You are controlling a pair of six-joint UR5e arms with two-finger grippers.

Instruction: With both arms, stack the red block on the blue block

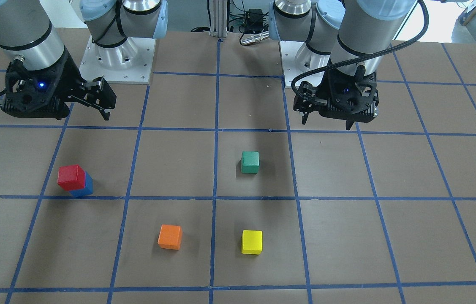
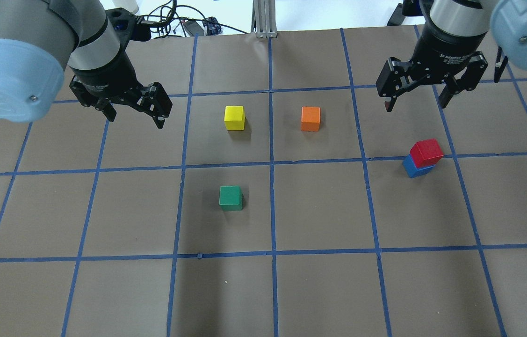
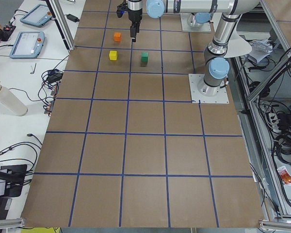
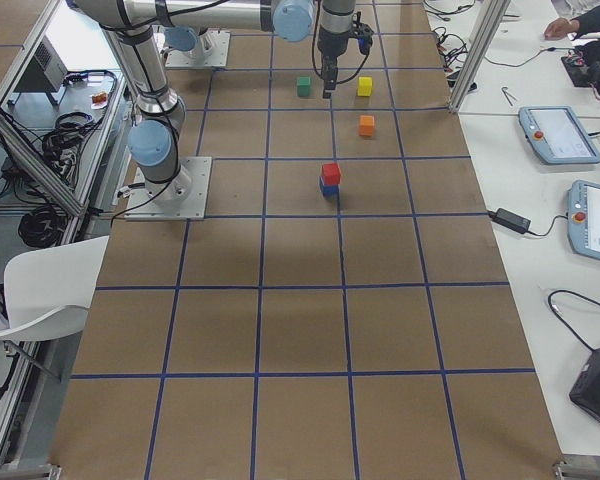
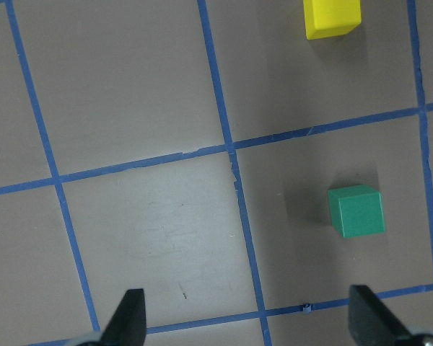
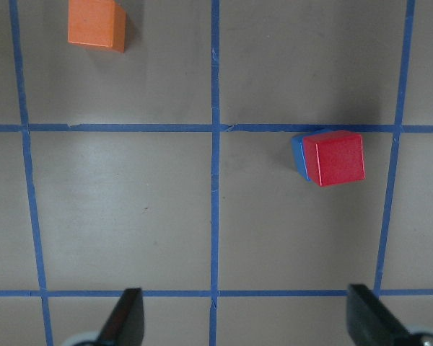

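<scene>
Right hand [image 2: 416,100] hangs empty, its fingers spread, above and apart from the stack. My left hand [image 2: 136,117] is also spread and empty, toward the worktop's [image 2: 319,210] left edge. Nearer the right edge, the red block [image 2: 427,152] sits on the blue block [image 2: 413,169], slightly offset. I judge it light, rigid and matte, so I'd pinch two opposite flat faces at mid-height.

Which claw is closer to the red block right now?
The right one. The right claw hangs open close to the red block, which sits on the blue block; the left claw is across the table, beyond the yellow block.
</scene>
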